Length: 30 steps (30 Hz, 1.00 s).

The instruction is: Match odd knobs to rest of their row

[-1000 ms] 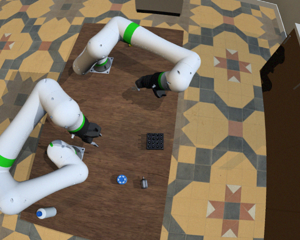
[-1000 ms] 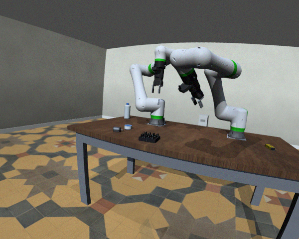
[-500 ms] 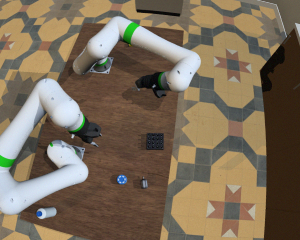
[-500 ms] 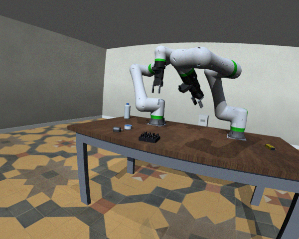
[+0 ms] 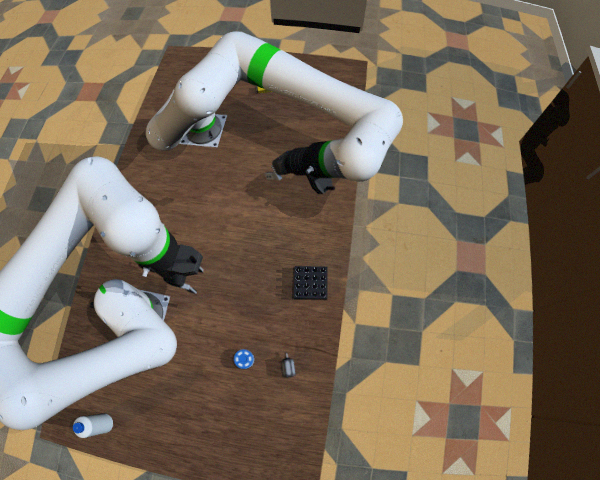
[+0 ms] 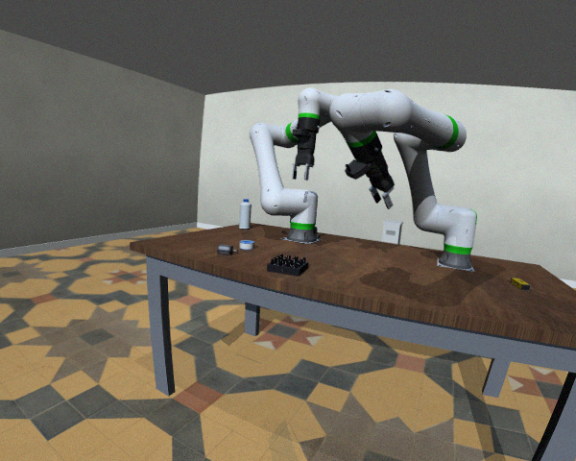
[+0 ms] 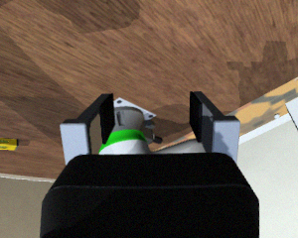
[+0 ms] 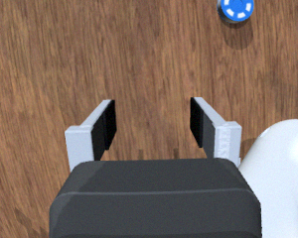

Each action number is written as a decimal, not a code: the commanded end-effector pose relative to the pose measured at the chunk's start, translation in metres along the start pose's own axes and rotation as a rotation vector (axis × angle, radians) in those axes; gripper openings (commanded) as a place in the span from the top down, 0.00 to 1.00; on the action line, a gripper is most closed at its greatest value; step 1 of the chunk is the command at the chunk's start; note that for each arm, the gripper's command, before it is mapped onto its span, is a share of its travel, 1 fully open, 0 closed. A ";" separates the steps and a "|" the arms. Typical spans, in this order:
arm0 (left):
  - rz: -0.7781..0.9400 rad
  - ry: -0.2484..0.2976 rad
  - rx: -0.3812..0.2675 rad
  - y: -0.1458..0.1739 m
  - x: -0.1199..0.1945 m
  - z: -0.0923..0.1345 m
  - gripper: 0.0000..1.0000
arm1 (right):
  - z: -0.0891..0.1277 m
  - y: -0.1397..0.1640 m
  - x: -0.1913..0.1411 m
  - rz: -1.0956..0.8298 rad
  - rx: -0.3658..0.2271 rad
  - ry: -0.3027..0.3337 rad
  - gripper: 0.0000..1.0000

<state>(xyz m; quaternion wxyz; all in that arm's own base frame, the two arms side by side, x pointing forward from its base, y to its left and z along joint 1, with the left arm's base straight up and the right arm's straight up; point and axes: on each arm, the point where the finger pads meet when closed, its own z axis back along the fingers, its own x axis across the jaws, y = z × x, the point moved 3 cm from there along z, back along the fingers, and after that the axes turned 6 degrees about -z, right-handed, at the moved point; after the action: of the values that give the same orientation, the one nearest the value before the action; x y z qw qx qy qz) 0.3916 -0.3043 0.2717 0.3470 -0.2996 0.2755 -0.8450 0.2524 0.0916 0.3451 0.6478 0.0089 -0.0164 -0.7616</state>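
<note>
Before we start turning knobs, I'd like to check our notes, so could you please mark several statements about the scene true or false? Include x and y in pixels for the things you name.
1. The left claw (image 5: 273, 175) (image 6: 380, 197) (image 7: 151, 108) is open. True.
2. The right claw (image 5: 195, 279) (image 6: 300, 172) (image 8: 152, 114) is shut on a knob. False: it is open, away from the knob box (image 5: 310, 282) (image 6: 287, 268).
3. The white bottle (image 5: 96, 425) (image 6: 245, 215) lies on its side. False: it stands upright.
4. The knob box is on the table (image 5: 259, 418) (image 6: 338, 278). True.
5. The blue-topped disc (image 5: 243, 359) (image 6: 247, 244) (image 8: 235, 7) is on the knob box. False: it is apart from it.
</note>
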 end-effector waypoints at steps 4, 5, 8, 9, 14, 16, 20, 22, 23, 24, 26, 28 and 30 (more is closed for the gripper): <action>-0.017 -0.011 0.017 -0.003 -0.010 0.003 0.00 | 0.001 0.000 0.000 0.000 0.001 0.001 0.00; -0.020 -0.013 0.020 -0.004 -0.012 0.004 0.00 | 0.001 0.000 0.000 0.000 0.001 0.001 0.00; -0.031 -0.021 0.031 -0.005 -0.018 0.006 0.00 | 0.001 0.000 0.000 0.000 0.001 0.001 0.00; -0.036 -0.023 0.035 -0.006 -0.021 0.006 0.00 | 0.001 0.000 0.000 0.000 0.001 0.001 0.00; -0.050 -0.032 0.048 -0.009 -0.030 0.008 0.00 | 0.001 0.000 0.000 0.000 0.001 0.001 0.00; -0.060 -0.038 0.059 -0.011 -0.036 0.009 0.00 | 0.001 0.000 0.000 0.000 0.001 0.001 0.00; -0.084 -0.052 0.083 -0.015 -0.051 0.012 0.00 | 0.001 0.000 0.000 0.000 0.001 0.001 0.00; -0.097 -0.059 0.097 -0.018 -0.059 0.014 0.00 | 0.001 0.000 0.000 0.000 0.001 0.001 0.00; -0.104 -0.062 0.104 -0.020 -0.064 0.015 0.00 | 0.001 0.000 0.000 0.000 0.001 0.001 0.00; -0.111 -0.066 0.112 -0.022 -0.068 0.015 0.00 | 0.001 0.000 0.000 0.000 0.001 0.001 0.00; -0.126 -0.073 0.128 -0.025 -0.078 0.017 0.00 | 0.001 0.000 0.000 0.000 0.001 0.001 0.00; -0.133 -0.076 0.137 -0.027 -0.083 0.018 0.00 | 0.001 0.000 0.000 0.000 0.001 0.001 0.00; -0.141 -0.080 0.146 -0.029 -0.088 0.018 0.00 | 0.001 0.000 0.000 0.000 0.001 0.001 0.00</action>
<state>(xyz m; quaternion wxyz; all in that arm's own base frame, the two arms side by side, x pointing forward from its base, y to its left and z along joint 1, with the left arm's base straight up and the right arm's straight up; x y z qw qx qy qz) 0.4375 -0.2347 0.2743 0.3225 -0.3239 0.1902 -0.8689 0.2524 0.0916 0.3451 0.6478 0.0089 -0.0164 -0.7616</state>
